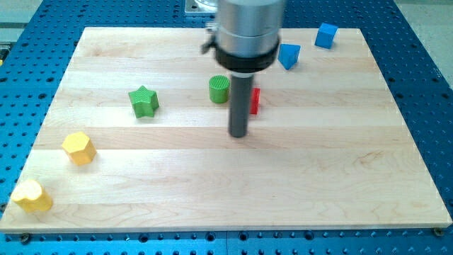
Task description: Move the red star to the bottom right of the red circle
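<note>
Nearest the view's bottom: yellow heart-like block [32,196] at the bottom-left corner of the wooden board [297,184], then yellow hexagon [78,148] just above it. Mid-board: the rod's tip [238,134] sits on bare wood, just below and slightly left of a red block [255,101], which the rod mostly hides. No claw on this rig, just a plain rod, so nothing to spread or pinch. Green star [144,101] sits left of centre; green cylinder [219,89] is just beside the rod on its left. Far side: blue block [288,55] partly under the arm housing, blue cube [325,35] near the top-right corner. Count: 2 yellow, 2 green, 2 blue, 1 red visible. Risks: the shape of the red piece can't be read, so it's unclear whether it's the star or the circle; the second red block isn't visible, possibly occluded by the arm. Pushing blind could shove the wrong piece, or clip the green cylinder close by and scatter it.
</note>
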Controlling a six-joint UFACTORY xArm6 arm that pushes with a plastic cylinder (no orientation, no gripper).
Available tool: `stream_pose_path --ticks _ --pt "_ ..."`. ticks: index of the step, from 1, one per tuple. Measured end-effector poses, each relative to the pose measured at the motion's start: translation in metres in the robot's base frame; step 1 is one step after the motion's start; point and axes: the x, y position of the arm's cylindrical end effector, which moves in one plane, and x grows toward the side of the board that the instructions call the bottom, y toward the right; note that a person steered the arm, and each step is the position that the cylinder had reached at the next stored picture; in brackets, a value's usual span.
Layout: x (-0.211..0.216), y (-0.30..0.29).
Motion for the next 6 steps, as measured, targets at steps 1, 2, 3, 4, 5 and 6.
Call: stream_pose_path --ticks 1,2,3,4,5,6 --pt "-0.018 -0.016" --pt "-0.037 -0.012" --pt "-0.041 0.012" --pt "-0.042 0.083" --pt "-0.032 0.126" --pt "-0.033 0.064"
